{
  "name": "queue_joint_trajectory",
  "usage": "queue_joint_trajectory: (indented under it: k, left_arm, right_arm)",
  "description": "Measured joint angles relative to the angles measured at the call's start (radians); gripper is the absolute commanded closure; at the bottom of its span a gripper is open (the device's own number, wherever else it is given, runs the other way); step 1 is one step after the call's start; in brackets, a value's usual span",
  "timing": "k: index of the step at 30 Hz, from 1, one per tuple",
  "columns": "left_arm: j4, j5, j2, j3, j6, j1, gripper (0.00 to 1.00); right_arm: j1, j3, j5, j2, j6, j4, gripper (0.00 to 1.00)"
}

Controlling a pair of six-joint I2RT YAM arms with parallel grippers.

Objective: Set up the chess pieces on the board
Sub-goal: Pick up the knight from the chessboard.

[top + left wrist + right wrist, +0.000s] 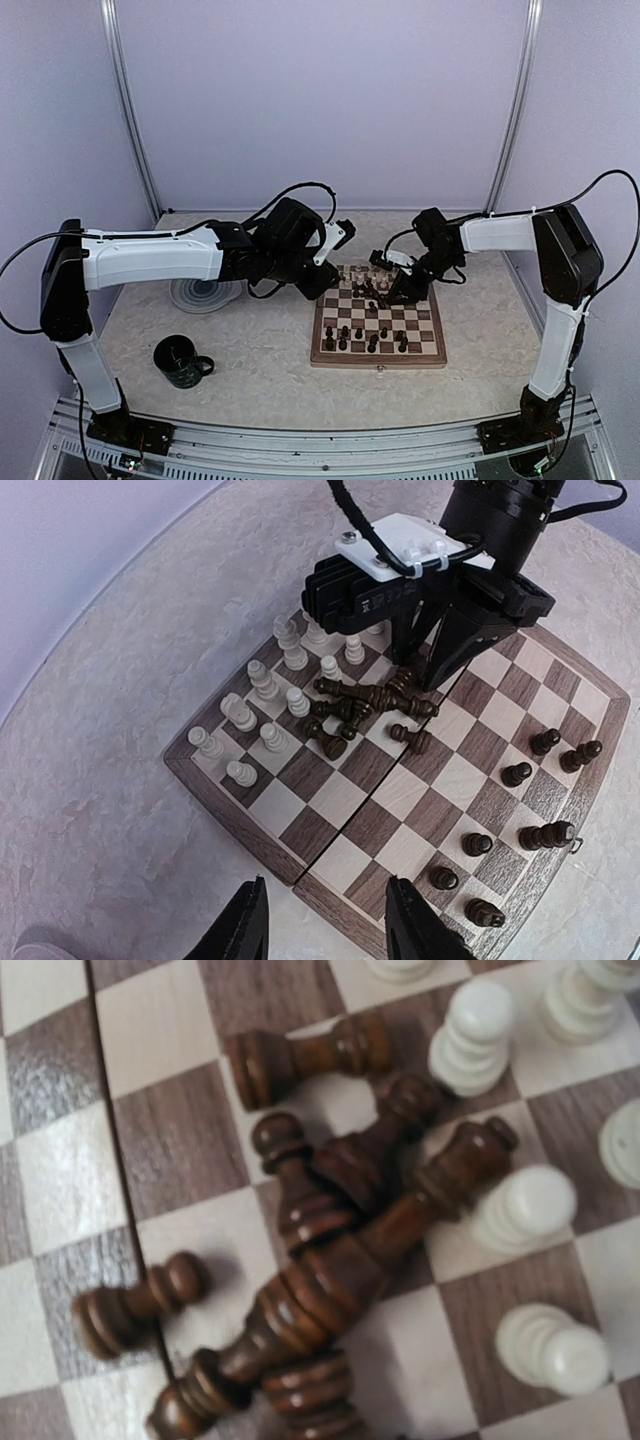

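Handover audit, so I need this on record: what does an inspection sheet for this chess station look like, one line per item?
Surface: beige stone-patterned tabletop, no spills seen.
Job's things: square wooden chessboard lies flat; cream chess pieces stand on its far rows; some dark brown chess pieces stand on the near rows, others lie in a toppled heap towards the middle.
Clutter: round grey swirl-patterned plate and dark green mug, both left of the board.
Grippers: left gripper open, empty, at the board's left edge; right gripper tips at the heap, grip unclear.
Cables: black cables loop over both arms.
Surroundings: pale lilac walls, metal posts.
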Motion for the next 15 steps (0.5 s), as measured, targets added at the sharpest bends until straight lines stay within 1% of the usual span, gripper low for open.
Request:
queue_joint_trajectory:
  k: [3, 7, 15]
  left_arm:
    - [-0.002, 0.0, 0.004, 0.002, 0.002, 0.0, 0.59]
    - [-0.005, 0.0, 0.005, 0.002, 0.002, 0.0, 0.59]
    - [-0.006, 0.011, 0.011, 0.003, 0.002, 0.0, 0.59]
  right_arm:
    - [0.0, -0.002, 0.001, 0.0, -0.002, 0.008, 0.81]
    - [0.002, -0.009, -0.001, -0.004, -0.003, 0.015, 0.88]
    - [0.005, -0.086, -0.031, -0.095, -0.027, -0.026, 0.91]
